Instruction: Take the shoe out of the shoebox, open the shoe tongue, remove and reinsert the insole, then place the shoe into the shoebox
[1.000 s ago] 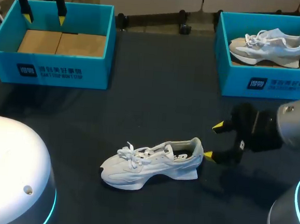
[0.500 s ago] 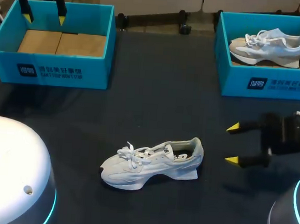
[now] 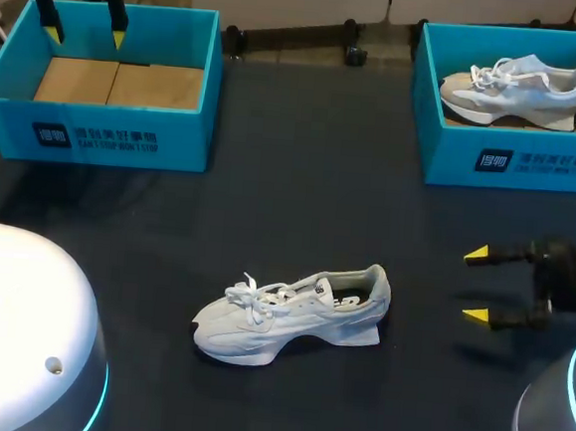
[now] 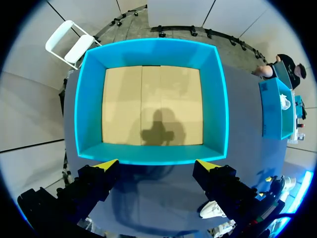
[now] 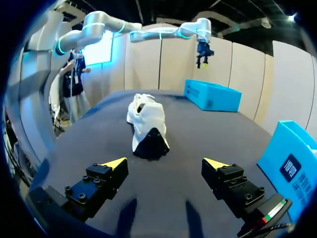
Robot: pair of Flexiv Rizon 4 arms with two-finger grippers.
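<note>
- Two teal shoeboxes on the dark table in the head view: left shoebox at 10 o'clock, right shoebox at 2 o'clock.
- One pale white-grey shoe out on the table at about 6 o'clock, well apart from both boxes.
- Upright on its sole, toe toward 9 o'clock, heel toward 3 o'clock, white laces bunched over the front, collar opening facing up.
- Second shoe of like colour inside the right shoebox, also toe toward 9 o'clock.
- Brown cardboard floor showing in the left shoebox, with a gripper-shaped shadow on it in the left wrist view.
- Left gripper hanging above the left shoebox, pointing straight down into it.
- Fingers of the left gripper spread wide, clasping nothing.
- Right gripper at 3 o'clock of the shoe, apart from the heel, low over the table.
- Roughly level, yellow tips pointing toward 9 o'clock, fingers spread wide and gripping nothing.
- Seen from the right wrist, shoe straight ahead of the right gripper, dark heel end facing it, bare table between.
</note>
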